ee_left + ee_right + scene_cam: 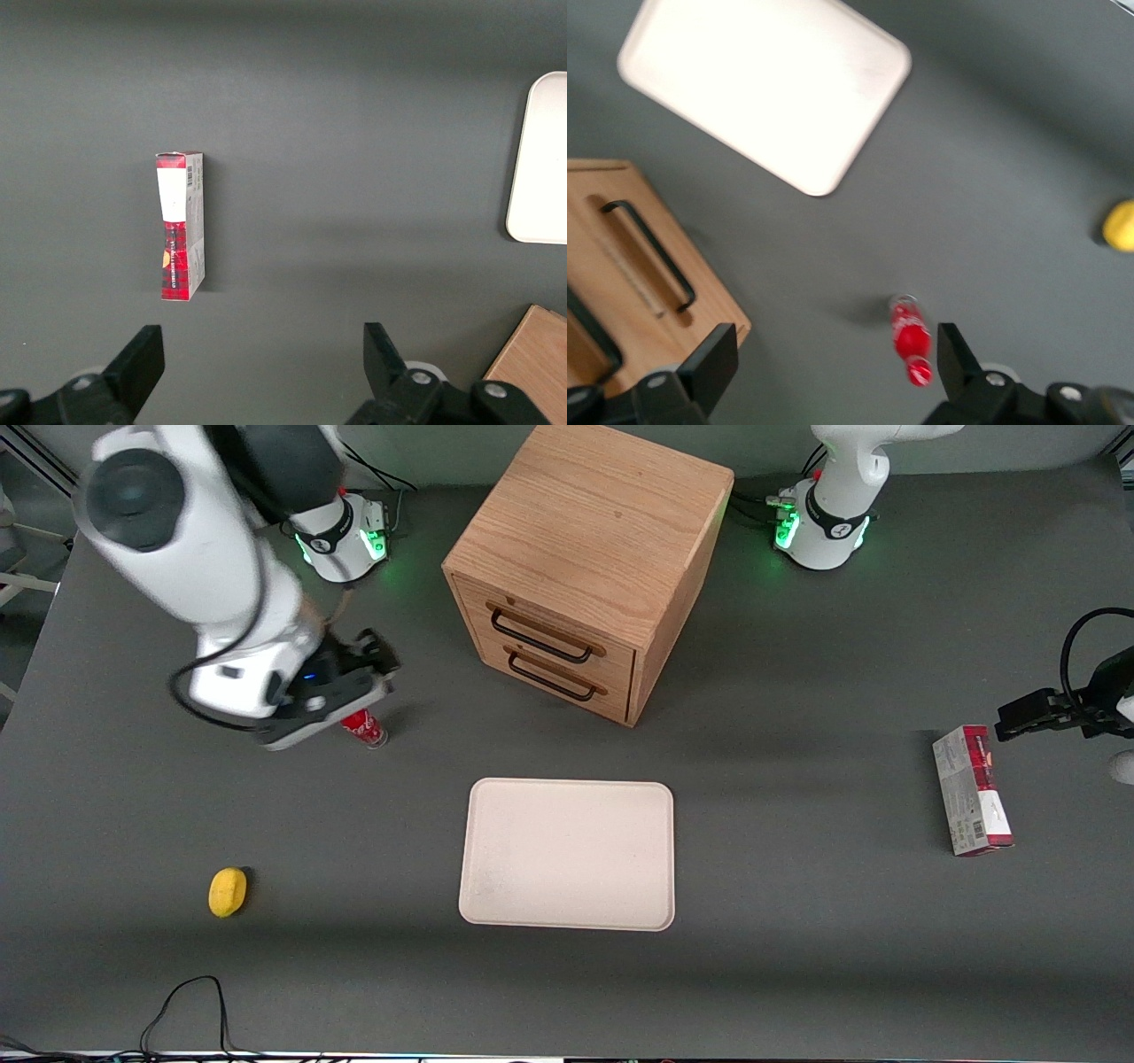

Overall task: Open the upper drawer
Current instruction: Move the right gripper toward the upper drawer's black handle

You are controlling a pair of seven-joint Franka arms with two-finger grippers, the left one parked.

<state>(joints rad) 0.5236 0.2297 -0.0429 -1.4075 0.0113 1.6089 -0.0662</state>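
Upper drawer (547, 631) seen closed in the oak cabinet (589, 522), above its twin. Hand (376, 664) held wide, empty, over a red bottle (364, 729). Lemon (1120, 225) and tray (766, 84) are caught in the right wrist view.

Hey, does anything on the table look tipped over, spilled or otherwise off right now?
Nothing spilled or damaged. The red bottle stands upright and the red carton lies flat; the cabinet sits angled, upper drawer shut. The gripper hangs open above the bottle.

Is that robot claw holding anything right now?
No. The gripper is open and empty, hovering above the table beside the cabinet, not touching the upper drawer.
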